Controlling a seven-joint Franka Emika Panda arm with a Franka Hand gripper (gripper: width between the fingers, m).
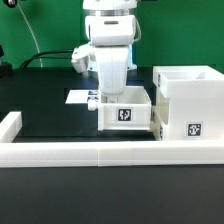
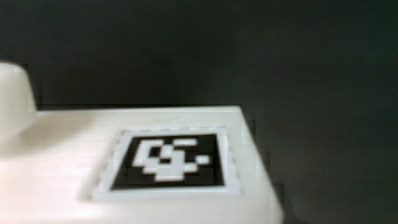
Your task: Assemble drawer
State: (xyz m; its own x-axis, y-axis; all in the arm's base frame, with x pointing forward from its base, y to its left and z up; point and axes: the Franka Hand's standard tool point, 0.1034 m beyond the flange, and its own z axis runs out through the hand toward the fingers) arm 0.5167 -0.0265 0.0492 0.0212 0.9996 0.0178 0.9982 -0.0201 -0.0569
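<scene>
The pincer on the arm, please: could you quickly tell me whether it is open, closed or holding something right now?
Pincer: cannot be told; its fingers are hidden behind the tray in the exterior view.

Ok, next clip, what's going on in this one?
A white robot arm is working on a white plastic drawer kit on a black table. It reaches down over a small open-top tray with a square tag on its front. The taller boxy case stands right beside that tray, on the exterior view's right. The gripper is hidden behind the arm and tray, so whether it holds the tray cannot be told. The wrist view shows only a tagged white surface up close.
</scene>
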